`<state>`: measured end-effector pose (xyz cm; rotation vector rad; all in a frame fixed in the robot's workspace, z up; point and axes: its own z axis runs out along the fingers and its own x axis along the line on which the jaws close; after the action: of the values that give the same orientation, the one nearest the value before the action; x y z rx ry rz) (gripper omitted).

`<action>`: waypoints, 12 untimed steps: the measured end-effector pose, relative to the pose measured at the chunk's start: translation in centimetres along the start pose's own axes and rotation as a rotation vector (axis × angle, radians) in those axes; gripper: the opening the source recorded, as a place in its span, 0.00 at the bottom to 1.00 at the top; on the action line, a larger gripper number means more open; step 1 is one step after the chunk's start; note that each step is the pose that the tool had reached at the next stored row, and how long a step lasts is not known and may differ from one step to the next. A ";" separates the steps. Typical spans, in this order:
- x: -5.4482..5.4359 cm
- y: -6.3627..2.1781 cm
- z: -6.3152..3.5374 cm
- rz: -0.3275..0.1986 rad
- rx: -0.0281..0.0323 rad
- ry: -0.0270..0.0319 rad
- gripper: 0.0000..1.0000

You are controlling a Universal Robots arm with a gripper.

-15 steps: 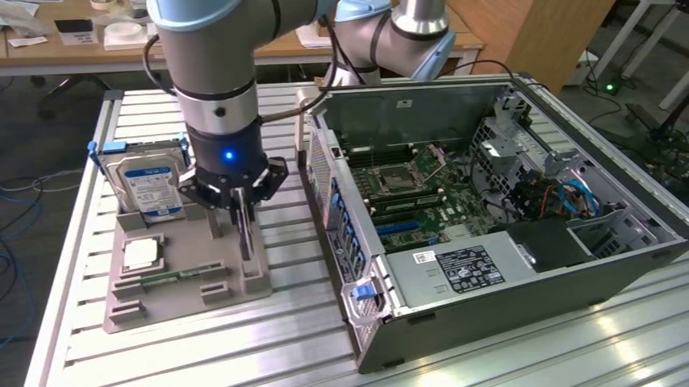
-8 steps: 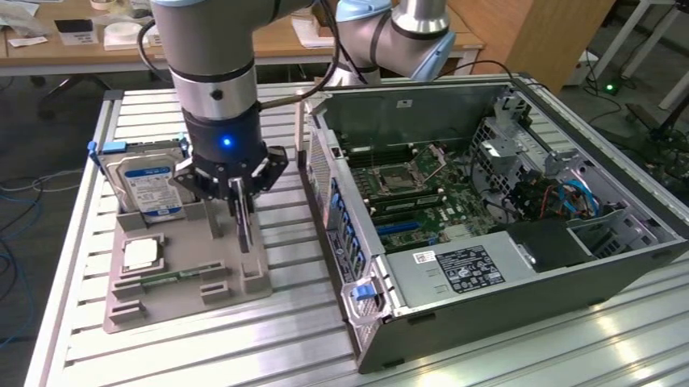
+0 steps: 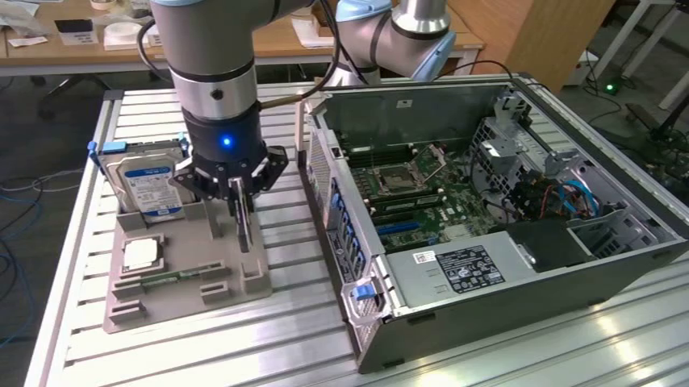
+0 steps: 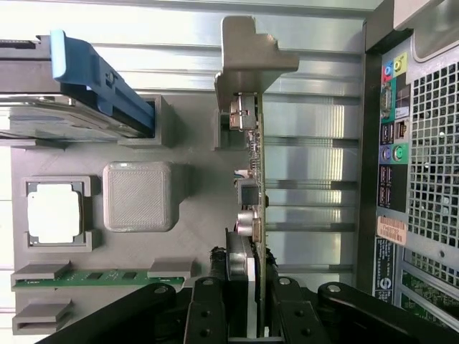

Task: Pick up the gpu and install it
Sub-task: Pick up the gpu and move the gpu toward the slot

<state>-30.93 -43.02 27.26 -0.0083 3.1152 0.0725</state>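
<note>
Grey tray [image 3: 181, 302]: jaws grip the gpu [image 4: 252, 168], hiding its end.

Across the lower left of the exterior frame, a slatted metal table [image 3: 215, 355] bearing a grey holder tray [image 3: 194, 246]. Upright at the tray's upper end, a hard drive [image 3: 148, 187] with a blue-white label. Just below it, flat in a square recess, a silver processor chip [image 3: 142, 255]. Lower still, a green memory stick [image 3: 173, 279] in its groove. Across the right half, an open computer case [image 3: 517, 306], motherboard [image 3: 415, 197] exposed, labelled power supply [image 3: 463, 268] toward the lower edge. At upper left, a wooden desk [image 3: 97, 44] with papers.
</note>
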 end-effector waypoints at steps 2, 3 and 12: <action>0.0 0.01 -0.15 0.000 -0.0001 0.0001 0.28; 0.0 0.01 -0.29 0.000 -0.0002 0.0000 0.28; 0.0 0.06 -1.27 0.000 -0.0033 -0.0002 0.28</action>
<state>-30.93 -43.02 28.53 -0.0082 3.1149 0.0776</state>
